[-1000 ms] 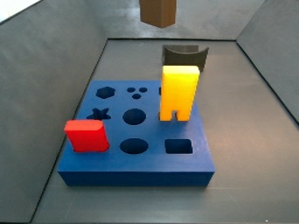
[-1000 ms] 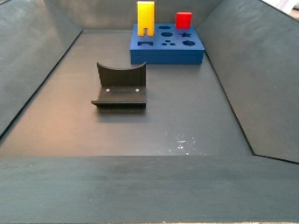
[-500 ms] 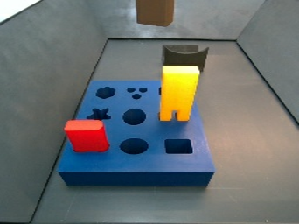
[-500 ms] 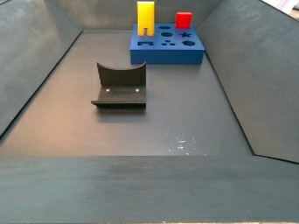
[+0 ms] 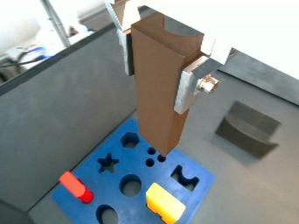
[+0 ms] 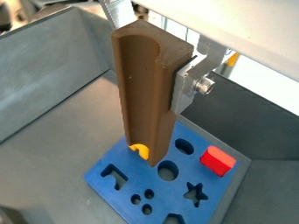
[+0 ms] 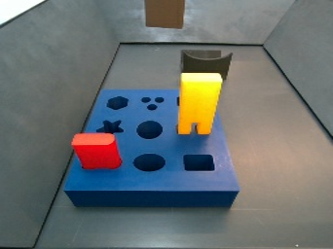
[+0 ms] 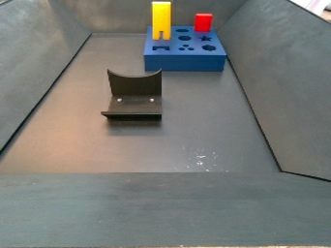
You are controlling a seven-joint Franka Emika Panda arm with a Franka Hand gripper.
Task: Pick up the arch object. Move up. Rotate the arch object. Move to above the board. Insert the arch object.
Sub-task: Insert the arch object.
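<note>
My gripper (image 5: 156, 70) is shut on a long brown arch object (image 5: 159, 96) with a curved groove in its upper end, and holds it upright high above the blue board (image 5: 122, 147). It shows the same in a wrist view (image 6: 152, 83), where one silver finger (image 6: 187, 87) presses its side. In a side view only the piece's lower end (image 7: 164, 12) shows at the top edge, above and behind the board (image 7: 156, 192). The gripper itself is out of frame in both side views.
A tall yellow piece (image 7: 200, 102) and a red block (image 7: 95, 151) stand in the board. The board also shows far back in a side view (image 8: 185, 60). The dark fixture (image 8: 132, 95) stands on the grey floor, walled on all sides.
The brown arch object's lower end has shifted a little to the left at the top of the side view. Nothing else has moved.
</note>
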